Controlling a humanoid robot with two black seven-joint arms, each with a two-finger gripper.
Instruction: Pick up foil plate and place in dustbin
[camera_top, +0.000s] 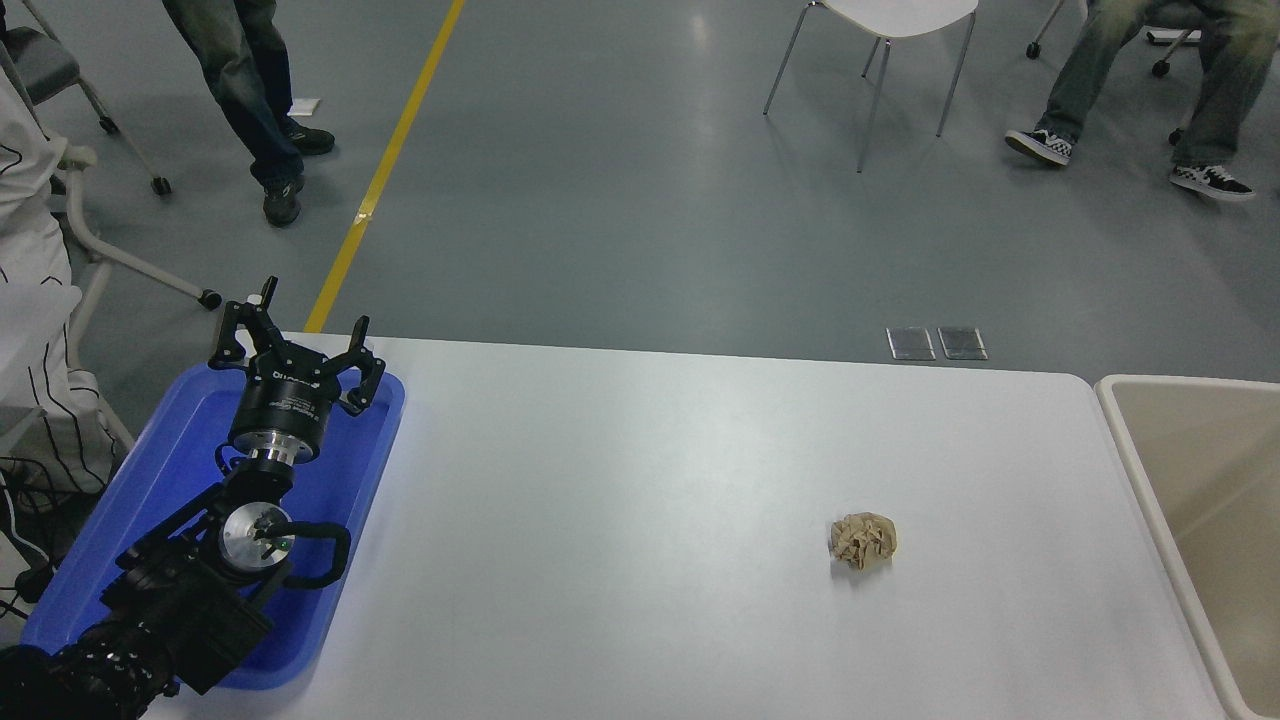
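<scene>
The beige dustbin (1180, 470) stands at the table's right edge, cut off by the picture's right side. The foil plate is out of view. My left gripper (296, 338) is parked at the lower left over the blue tray (130, 520), with its fingers spread open and empty. My right arm and gripper are out of view.
A small crumpled tan paper ball (862, 540) lies on the white table (640, 480) right of centre. Beyond the far edge are a white chair (880, 60), a standing person's legs (250, 100) and a seated person's legs (1140, 90). A person in white (30, 300) stands at the left.
</scene>
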